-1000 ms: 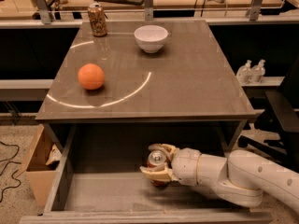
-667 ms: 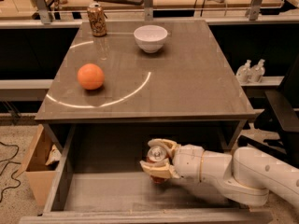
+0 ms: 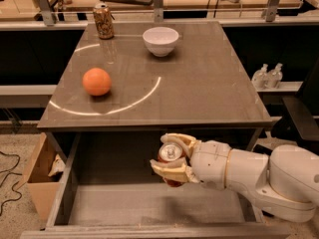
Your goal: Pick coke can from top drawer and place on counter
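Observation:
The coke can (image 3: 170, 156), red with a silver top and pull tab, is upright between the cream fingers (image 3: 172, 172) of my gripper (image 3: 171, 158). The gripper is shut on it and holds it in the open top drawer (image 3: 99, 203), just under the front edge of the counter (image 3: 199, 83), clear of the drawer floor. The white arm reaches in from the lower right. The can's middle is hidden by the fingers.
On the counter sit an orange ball (image 3: 96, 81) at the left, a white bowl (image 3: 160, 40) at the back middle and a brown-gold patterned can (image 3: 103, 21) at the back left. A cardboard box (image 3: 35, 176) stands on the floor left of the drawer.
The gripper with the coke can has risen a little and shifted slightly right, closer to the counter's front edge.

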`<state>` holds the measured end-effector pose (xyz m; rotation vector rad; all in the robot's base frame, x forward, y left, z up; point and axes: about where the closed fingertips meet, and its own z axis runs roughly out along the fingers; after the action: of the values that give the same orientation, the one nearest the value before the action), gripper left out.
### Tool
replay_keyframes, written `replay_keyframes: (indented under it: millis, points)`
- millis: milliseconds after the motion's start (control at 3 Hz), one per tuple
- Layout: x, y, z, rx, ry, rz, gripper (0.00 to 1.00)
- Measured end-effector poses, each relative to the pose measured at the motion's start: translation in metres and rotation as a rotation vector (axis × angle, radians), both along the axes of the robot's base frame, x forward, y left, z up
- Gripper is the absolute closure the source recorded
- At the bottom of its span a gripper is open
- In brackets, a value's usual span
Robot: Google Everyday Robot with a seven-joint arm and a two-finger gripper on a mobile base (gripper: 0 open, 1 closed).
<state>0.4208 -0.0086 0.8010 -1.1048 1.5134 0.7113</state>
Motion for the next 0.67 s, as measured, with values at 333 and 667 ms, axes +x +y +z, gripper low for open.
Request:
replay_keyframes:
  millis: [333, 667]
  points:
    - [0.004, -0.003, 0.050, -0.065, -0.040, -0.049, 1.00]
    - [0.015, -0.003, 0.106, -0.112, -0.087, -0.090, 1.00]
